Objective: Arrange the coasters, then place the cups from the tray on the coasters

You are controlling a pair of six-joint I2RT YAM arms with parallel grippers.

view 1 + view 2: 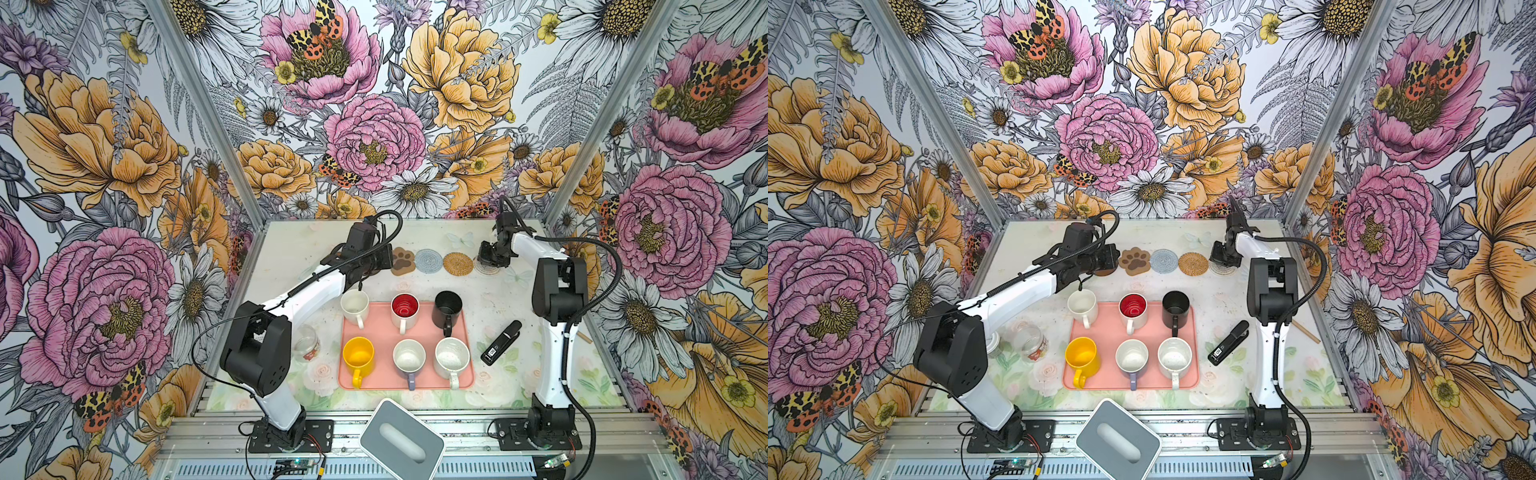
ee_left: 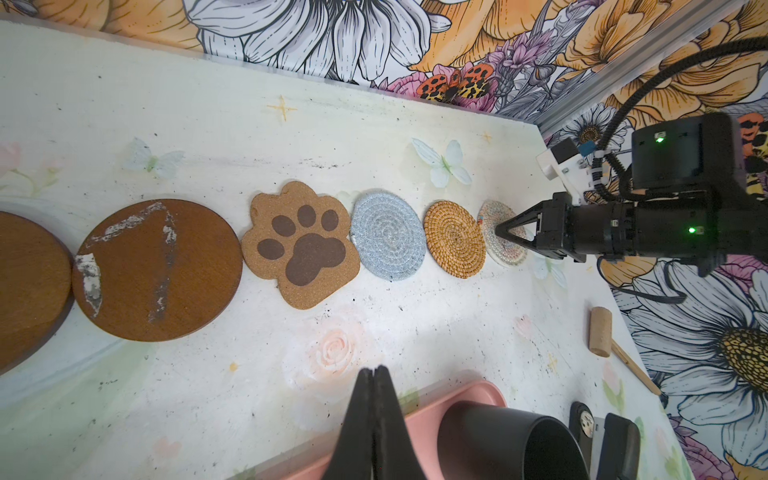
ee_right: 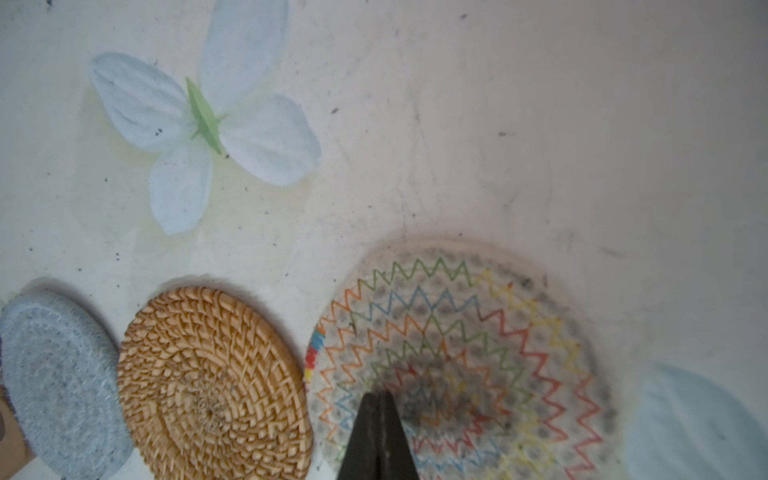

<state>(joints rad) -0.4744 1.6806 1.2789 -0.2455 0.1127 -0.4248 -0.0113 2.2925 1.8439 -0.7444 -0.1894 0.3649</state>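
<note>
Six coasters lie in a row along the table's back: two brown discs (image 2: 158,270), a paw-print shape (image 1: 403,260), a grey-blue woven round (image 1: 428,260), a tan rattan round (image 1: 458,263) and a pale lacy round (image 3: 478,332). My right gripper (image 3: 378,395) is shut and empty, with its tips down on the lacy round. My left gripper (image 2: 374,370) is shut and empty over bare table between the row and the pink tray (image 1: 382,328). On the tray stand six cups: cream-white (image 1: 354,305), red-inside (image 1: 404,309), black (image 1: 448,307), yellow (image 1: 358,357), lavender (image 1: 409,357) and speckled (image 1: 451,356).
A clear jar (image 1: 306,343) lies left of the tray. A black stapler (image 1: 500,343) lies to the tray's right. A wooden mallet (image 2: 600,332) rests by the right wall. A grey-white box with an oval slot (image 1: 401,440) sits at the front edge.
</note>
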